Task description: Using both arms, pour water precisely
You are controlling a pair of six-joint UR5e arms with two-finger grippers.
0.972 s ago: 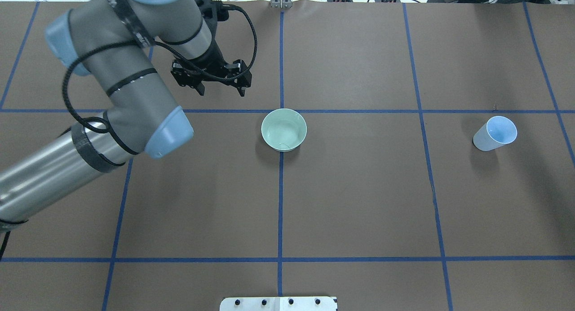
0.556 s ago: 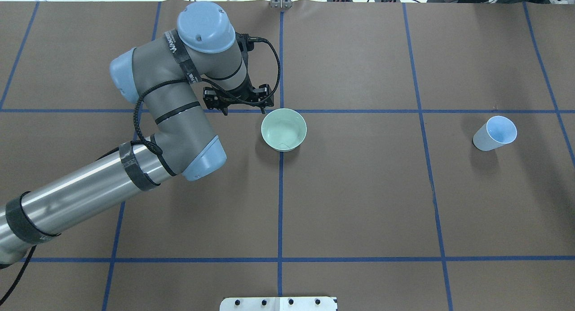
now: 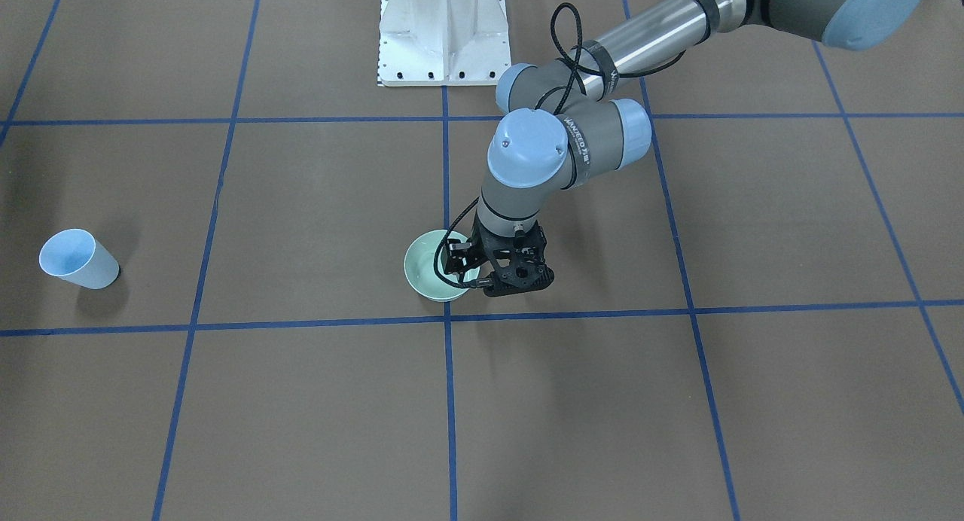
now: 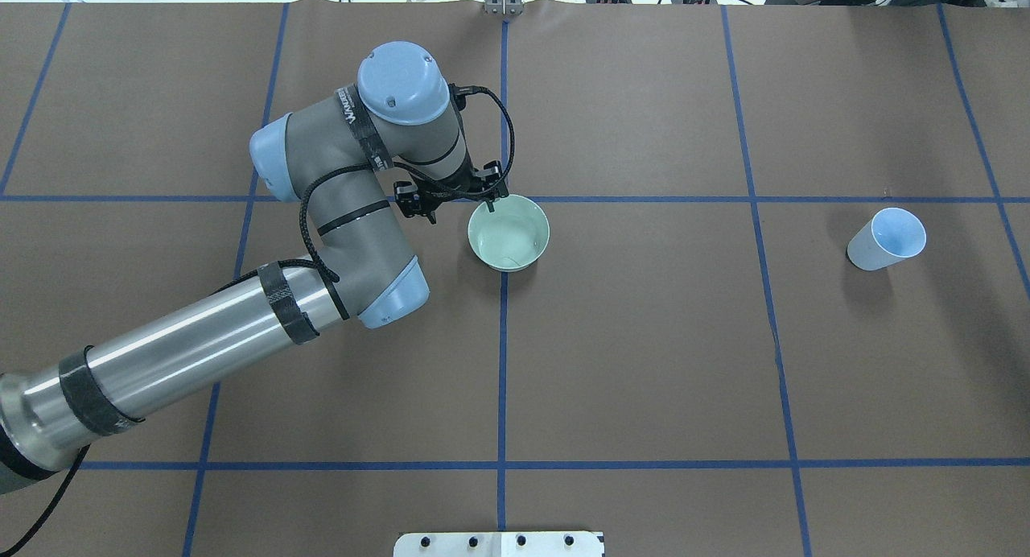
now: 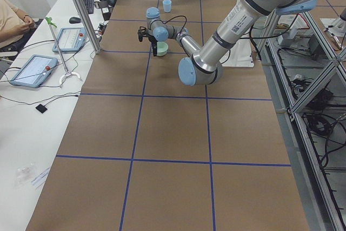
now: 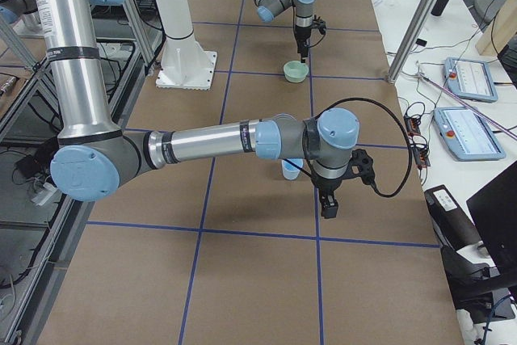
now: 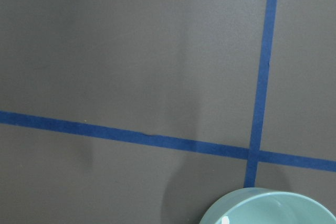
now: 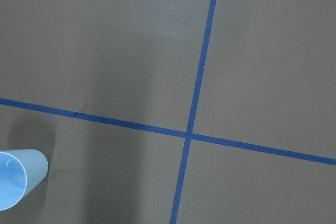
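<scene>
A pale green bowl (image 4: 508, 233) stands at the table's middle; it also shows in the front view (image 3: 425, 276) and at the left wrist view's bottom edge (image 7: 268, 208). My left gripper (image 4: 460, 211) is open at the bowl's far-left rim, one finger inside the rim and one outside. A small white glint (image 7: 224, 220) shows in the bowl; I cannot tell whether it is water. A light blue cup (image 4: 887, 239) stands upright far to the right, also in the right wrist view (image 8: 13, 184). My right gripper (image 6: 329, 204) shows only in the exterior right view, beside the cup (image 6: 289, 169); it is open.
The brown table cover carries a grid of blue tape lines (image 4: 503, 340). The white pedestal (image 3: 443, 31) stands at the robot's side. Side tables with tablets (image 5: 32, 68) and metal posts (image 5: 81, 14) run along the far edge.
My left arm has swung right and toward the robot and come down, bringing the open gripper from the far left of the bowl to its rim. The bowl and cup have not moved.
</scene>
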